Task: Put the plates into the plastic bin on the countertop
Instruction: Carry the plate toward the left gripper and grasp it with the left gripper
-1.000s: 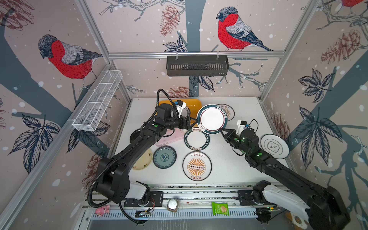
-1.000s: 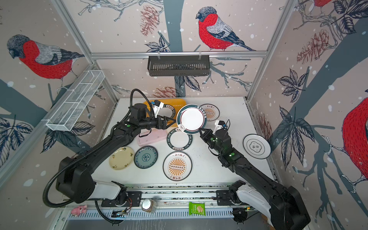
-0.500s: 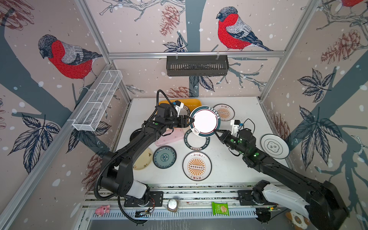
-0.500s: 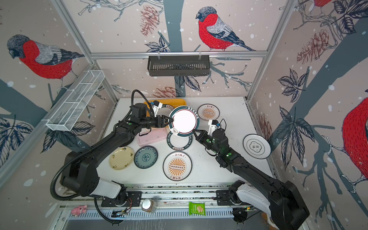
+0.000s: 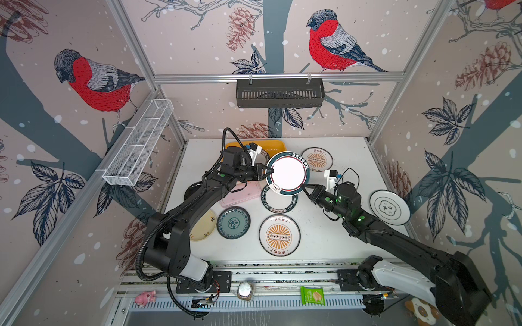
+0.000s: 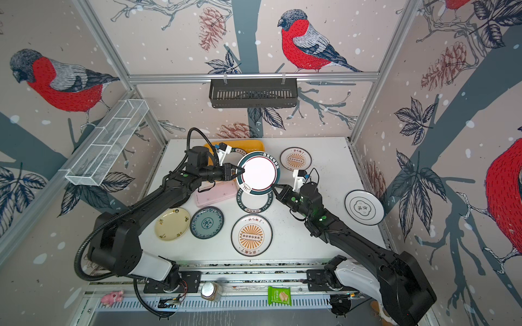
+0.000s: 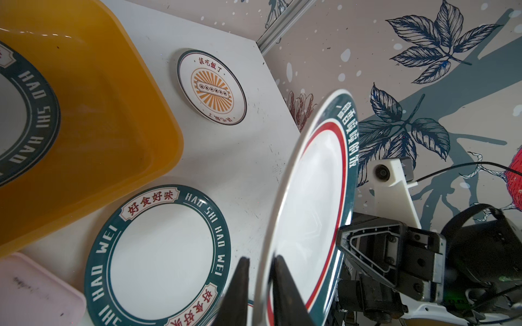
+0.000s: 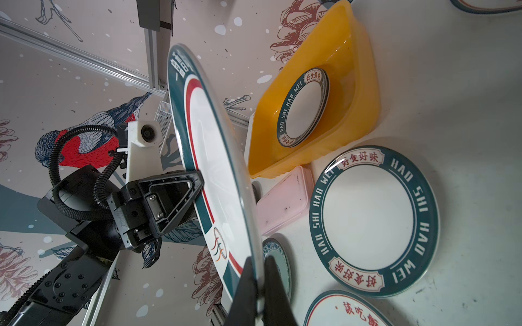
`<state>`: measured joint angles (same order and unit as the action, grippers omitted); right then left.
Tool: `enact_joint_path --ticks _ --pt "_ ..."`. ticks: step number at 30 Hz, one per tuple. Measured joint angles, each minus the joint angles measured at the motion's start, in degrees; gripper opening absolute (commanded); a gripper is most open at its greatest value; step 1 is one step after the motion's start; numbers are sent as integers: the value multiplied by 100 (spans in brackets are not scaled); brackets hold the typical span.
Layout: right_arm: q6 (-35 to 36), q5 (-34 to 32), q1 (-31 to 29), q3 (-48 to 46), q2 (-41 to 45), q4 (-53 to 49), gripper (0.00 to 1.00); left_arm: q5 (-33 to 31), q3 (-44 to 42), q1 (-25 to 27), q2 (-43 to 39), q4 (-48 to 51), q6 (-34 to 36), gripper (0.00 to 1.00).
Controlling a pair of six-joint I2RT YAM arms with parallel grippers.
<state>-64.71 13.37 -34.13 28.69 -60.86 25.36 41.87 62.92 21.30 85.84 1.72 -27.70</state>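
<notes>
Near edge: a sunburst plate (image 5: 279,235) lies flat by the near edge of the table (image 5: 327,242). A teal plate (image 5: 233,223) and a cream plate (image 5: 202,225) lie beside it toward the left edge.
Right edge: a cloud-emblem plate (image 5: 389,207) lies here, well apart from the rest.
Middle: a lettered green-rimmed plate (image 5: 278,201) lies flat, with the pink box (image 5: 240,194) just beside it. A black plate (image 5: 192,190) at the left edge is mostly hidden under my left arm.
Held plate: the red-ringed plate (image 5: 288,172) is off the table and tilted steeply, above the middle.
Left claw: my left claw (image 7: 261,258) is closing on its rim, one finger on each face.
Right claw: my right claw (image 8: 259,259) pinches the opposite rim the same way.
Far edge: a second sunburst plate (image 5: 317,159) lies flat. The plastic bin (image 5: 272,145) sits beside it against the far edge, with a lettered plate inside (image 8: 303,107).
</notes>
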Motion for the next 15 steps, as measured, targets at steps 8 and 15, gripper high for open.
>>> enact_joint_path --ticks 8,15 --pt "-111 -42 35 -39 -63 109 44 295 -22 -85 4 -184 -155 3" --pt "-52 -168 57 -90 -20 472 69 107 -48 -236 33 -125 -140 2"
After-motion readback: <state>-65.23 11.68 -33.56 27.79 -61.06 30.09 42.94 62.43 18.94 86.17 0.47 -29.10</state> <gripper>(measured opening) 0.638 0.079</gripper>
